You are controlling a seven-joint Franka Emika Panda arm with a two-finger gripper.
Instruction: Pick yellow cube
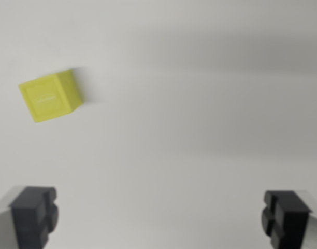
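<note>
One yellow cube sits on the white table, upper part of the wrist view's left, rotated a bit, well apart from the jaws. Jaws spread wide, nothing btwn them. Step looks like approach; next move needs shifting over cube, aligning w/ its faces, then descending.

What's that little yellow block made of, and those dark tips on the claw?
Yellow block: probably plastic or painted wood, with a matte, even colour and no grain; the blur leaves it open. Claw tips: dark and dull, likely rubber or moulded plastic, with blocky ridges, on paler, metal-looking fingers.
</note>
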